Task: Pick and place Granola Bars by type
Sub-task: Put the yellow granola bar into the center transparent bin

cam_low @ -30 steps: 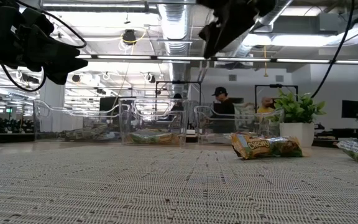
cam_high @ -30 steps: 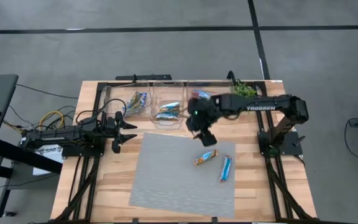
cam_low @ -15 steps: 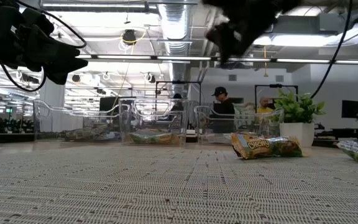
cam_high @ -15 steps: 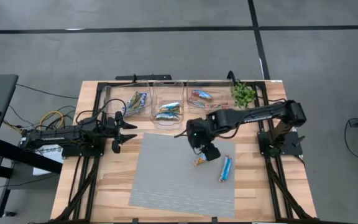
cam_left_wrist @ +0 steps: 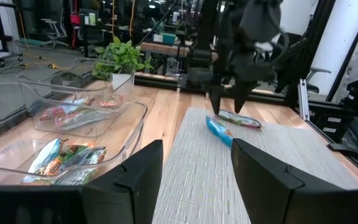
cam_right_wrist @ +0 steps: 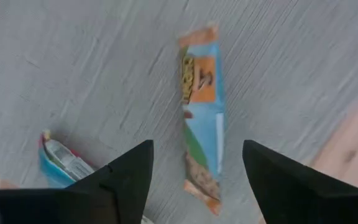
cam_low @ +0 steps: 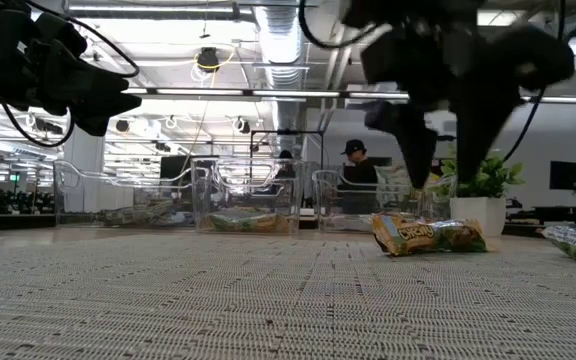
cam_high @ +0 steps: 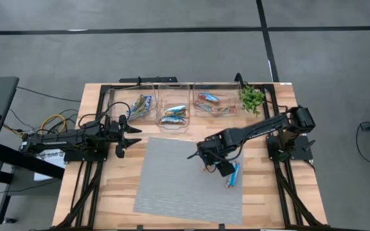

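Surface (cam_high: pixel 108 186) of pale wood planks carries everything here, and a grey woven mat (cam_high: pixel 172 186) lies on its near half as the work area, giving the loose bars a flat bed to be picked from. Along the far edge stand three clear bins, one per wrapper kind: the left bin (cam_high: pixel 122 108) holds mixed silver-blue bars, the middle bin (cam_high: pixel 162 106) several more blue-toned ones, the right bin (cam_high: pixel 227 110) a few red, blue and white ones, so the sorting looks well along. A small potted plant (cam_high: pixel 252 97) sits just beside the right bin, out of the way.

The right arm reaches across the mat, its right gripper (cam_right_wrist: pixel 194 163) hanging directly above the multicolour bar (cam_right_wrist: pixel 201 140) with jaws spread wide to either side of it and nothing between them, seemingly lined up to come down across the bar's narrow width. The blue bar (cam_right_wrist: pixel 64 163) lies just beside it on the mat, apart from it, likely left for a later pick.

The left gripper (cam_left_wrist: pixel 194 167) waits over the surface at the mat's left edge, jaws spread and empty, clear of the right arm's reach.
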